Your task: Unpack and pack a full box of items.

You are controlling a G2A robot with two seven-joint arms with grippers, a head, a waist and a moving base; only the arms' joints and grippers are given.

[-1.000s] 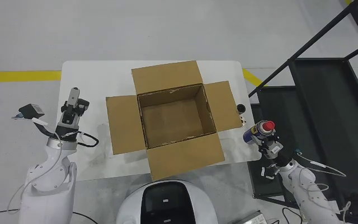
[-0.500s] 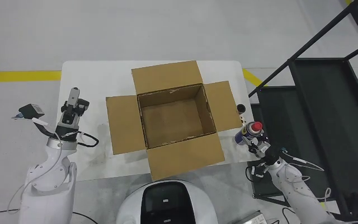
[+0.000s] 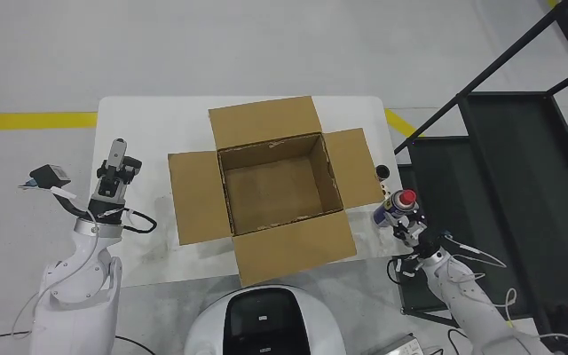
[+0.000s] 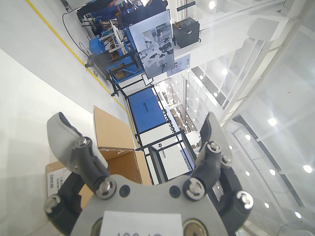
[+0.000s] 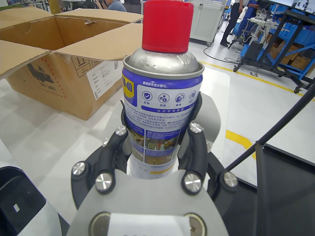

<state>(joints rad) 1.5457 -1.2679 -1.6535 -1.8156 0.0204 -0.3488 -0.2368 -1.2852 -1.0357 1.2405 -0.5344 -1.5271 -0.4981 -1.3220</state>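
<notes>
A brown cardboard box (image 3: 266, 120) sits mid-way on the white rectangular surface (image 3: 151, 124), its four flaps folded outward and its brown floor showing. The right flap reaches almost to the surface's right edge, and the near flap overhangs the front edge.

The right hand (image 3: 408, 226) pinches a blue-and-white spray can with a red cap (image 3: 397, 206) around its lower body. The can stands upright at the right edge, just beside the right flap's near corner; I cannot tell whether it touches the surface. A black metal stair frame (image 3: 497, 151) stands close along that edge.

The left hand (image 3: 118, 149) is at the left edge with its fingers spread, with a bare strip of surface between it and the left flap.
</notes>
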